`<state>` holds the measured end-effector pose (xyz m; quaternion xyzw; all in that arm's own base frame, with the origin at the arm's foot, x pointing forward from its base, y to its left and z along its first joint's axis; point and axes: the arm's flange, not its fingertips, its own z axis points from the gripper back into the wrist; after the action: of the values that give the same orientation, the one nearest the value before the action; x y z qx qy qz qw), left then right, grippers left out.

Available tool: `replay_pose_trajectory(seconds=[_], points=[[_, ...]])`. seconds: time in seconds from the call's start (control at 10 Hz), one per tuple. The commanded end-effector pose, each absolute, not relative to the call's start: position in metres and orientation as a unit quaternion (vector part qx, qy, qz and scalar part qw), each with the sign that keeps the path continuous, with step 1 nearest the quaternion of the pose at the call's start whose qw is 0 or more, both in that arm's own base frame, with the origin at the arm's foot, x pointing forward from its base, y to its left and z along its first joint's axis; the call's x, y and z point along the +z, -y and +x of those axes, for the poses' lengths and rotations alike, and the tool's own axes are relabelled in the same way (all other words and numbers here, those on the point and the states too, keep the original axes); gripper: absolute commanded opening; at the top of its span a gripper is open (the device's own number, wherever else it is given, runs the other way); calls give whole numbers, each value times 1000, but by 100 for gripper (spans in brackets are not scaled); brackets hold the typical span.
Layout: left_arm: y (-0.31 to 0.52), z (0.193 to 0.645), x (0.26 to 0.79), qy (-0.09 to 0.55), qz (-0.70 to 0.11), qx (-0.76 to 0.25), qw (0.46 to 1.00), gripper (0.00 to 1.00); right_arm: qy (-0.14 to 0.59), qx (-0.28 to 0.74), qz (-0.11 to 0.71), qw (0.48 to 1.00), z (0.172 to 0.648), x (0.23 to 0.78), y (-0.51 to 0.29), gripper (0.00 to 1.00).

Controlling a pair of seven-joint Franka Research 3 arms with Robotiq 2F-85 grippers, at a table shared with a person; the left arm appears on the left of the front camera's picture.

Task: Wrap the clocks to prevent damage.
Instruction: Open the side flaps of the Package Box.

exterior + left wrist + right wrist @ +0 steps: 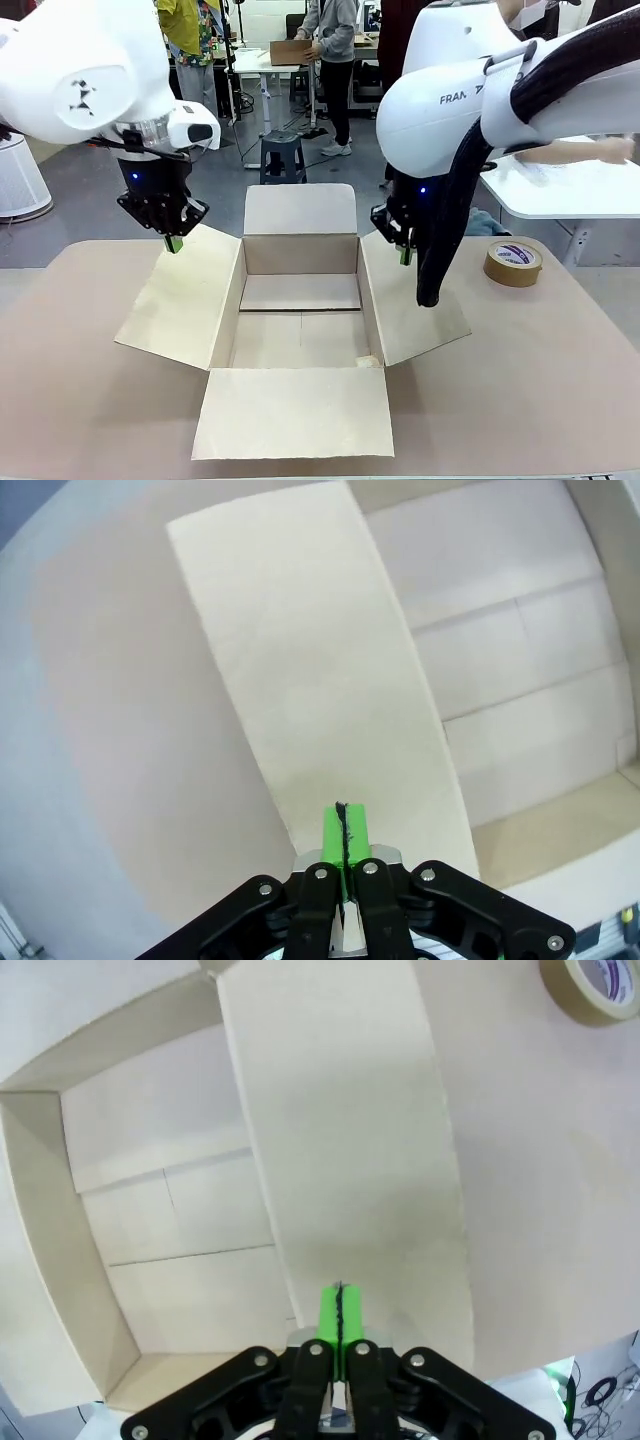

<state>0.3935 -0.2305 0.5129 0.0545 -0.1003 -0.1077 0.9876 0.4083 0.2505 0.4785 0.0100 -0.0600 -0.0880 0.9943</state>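
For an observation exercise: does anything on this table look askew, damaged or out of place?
Nothing stands out. The open brown cardboard box sits squarely on the beige table, its four untorn flaps folded outward. The brown roll of packing tape lies flat to its right. The left claw and right claw hang shut above its side flaps.

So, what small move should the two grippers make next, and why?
Probably lower both to press the flaps flat: the shut left gripper hangs over the left flap, the shut right gripper over the right flap, and the box stands open and empty.
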Motion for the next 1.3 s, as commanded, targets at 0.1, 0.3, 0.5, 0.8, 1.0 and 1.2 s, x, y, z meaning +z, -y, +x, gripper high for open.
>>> replay_pose_trajectory(seconds=[0.1,0.3,0.5,0.8,1.0,1.2], points=[[228,392,499,99,82,-75,989,0,50,-94,-14,994,405,468,-265,1],[226,398,483,97,86,-58,990,0,58,-101,-29,993,407,460,-259,1],[223,403,475,99,84,-38,991,0,97,-116,-59,987,411,453,-255,1],[222,412,459,85,84,-24,993,0,98,-114,-68,986,419,429,-246,1],[216,418,444,72,84,-14,994,0,92,-114,-55,988,424,413,-238,1],[208,424,423,60,79,-12,995,0,87,-121,-43,988,428,398,-228,1]])
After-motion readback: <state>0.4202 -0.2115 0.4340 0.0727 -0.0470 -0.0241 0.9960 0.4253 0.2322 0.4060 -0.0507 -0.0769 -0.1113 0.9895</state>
